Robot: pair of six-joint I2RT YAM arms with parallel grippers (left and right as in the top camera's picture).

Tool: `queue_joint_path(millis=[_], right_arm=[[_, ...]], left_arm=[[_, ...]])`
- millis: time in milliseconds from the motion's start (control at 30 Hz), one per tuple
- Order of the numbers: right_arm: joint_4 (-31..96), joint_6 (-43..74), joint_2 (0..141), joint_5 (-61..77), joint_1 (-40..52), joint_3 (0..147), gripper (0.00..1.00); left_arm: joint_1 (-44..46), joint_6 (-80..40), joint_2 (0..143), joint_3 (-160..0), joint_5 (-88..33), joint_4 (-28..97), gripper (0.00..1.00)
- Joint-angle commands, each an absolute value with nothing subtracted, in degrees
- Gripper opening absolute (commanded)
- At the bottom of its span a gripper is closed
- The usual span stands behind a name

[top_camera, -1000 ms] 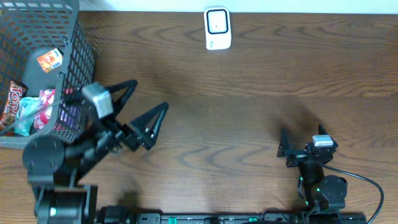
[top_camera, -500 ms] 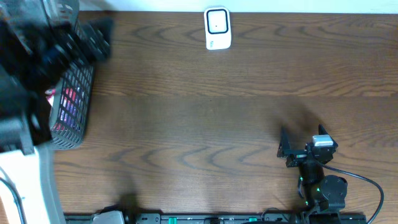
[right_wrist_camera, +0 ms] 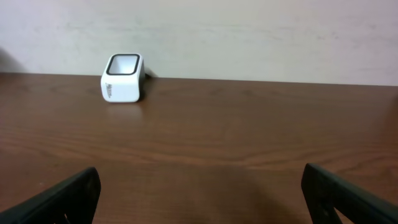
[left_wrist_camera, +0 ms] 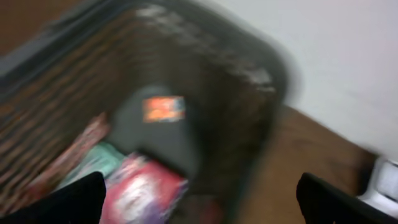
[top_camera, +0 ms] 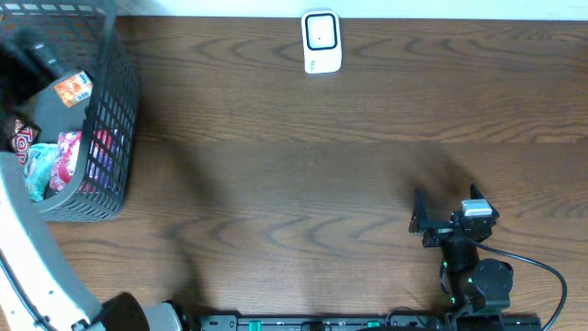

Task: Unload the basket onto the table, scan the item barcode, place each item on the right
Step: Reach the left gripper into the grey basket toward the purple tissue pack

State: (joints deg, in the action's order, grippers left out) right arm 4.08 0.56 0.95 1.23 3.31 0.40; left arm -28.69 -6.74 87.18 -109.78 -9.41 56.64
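On the overhead view, the items I have to scan sit inside the wire basket (top_camera: pixel 118 110) at the left edge of the tabletop (top_camera: pixel 303 165): a small orange-and-white packet, a pink packet (top_camera: pixel 66 152) and others heaped together. None has been lifted out. The left arm (top_camera: pixel 28 248) is a blur there, so I can't judge its clearance from the rim, and a finger that catches the mesh could drag or tip the basket. The scanner (top_camera: pixel 322 41) stands well apart at the far edge, a long carry in which a weakly held packet could slip. The right end effector (top_camera: pixel 441 221) rests near its base, jaws spread and empty. The left wrist view is smeared. The left end effector (left_wrist_camera: pixel 200 186) is spread wide above the heap, gripping nothing, and may pinch two overlapping packets at once. I can't see any barcode. The right wrist view shows only its fingers apart and the scanner ahead.
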Motion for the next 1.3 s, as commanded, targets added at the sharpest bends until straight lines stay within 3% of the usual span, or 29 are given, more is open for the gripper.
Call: queue_joint_path(millis=[0, 200, 900, 1100, 1267], right_arm=[[4.3, -0.3, 0.8, 0.8, 3.8, 0.4, 0.99], [4.3, -0.3, 0.8, 0.8, 3.8, 0.4, 0.99], [4.3, -0.3, 0.8, 0.8, 3.8, 0.4, 0.99], [4.3, -0.3, 0.8, 0.8, 3.8, 0.4, 0.99], [4.3, -0.3, 0.8, 0.8, 3.8, 0.4, 0.99]], left_arm=[[-34.2, -9.5, 89.6, -110.9, -4.0, 58.6, 0.98], [-38.3, -10.3, 89.8, -110.8, -4.0, 59.5, 0.98], [-37.5, -11.8, 99.2, -108.9, -1.0, 64.7, 0.98], [-35.7, -21.6, 103.1, -108.9, -4.1, 64.4, 0.98], [-35.0, -22.8, 106.0, -108.9, -8.2, 65.4, 0.98]])
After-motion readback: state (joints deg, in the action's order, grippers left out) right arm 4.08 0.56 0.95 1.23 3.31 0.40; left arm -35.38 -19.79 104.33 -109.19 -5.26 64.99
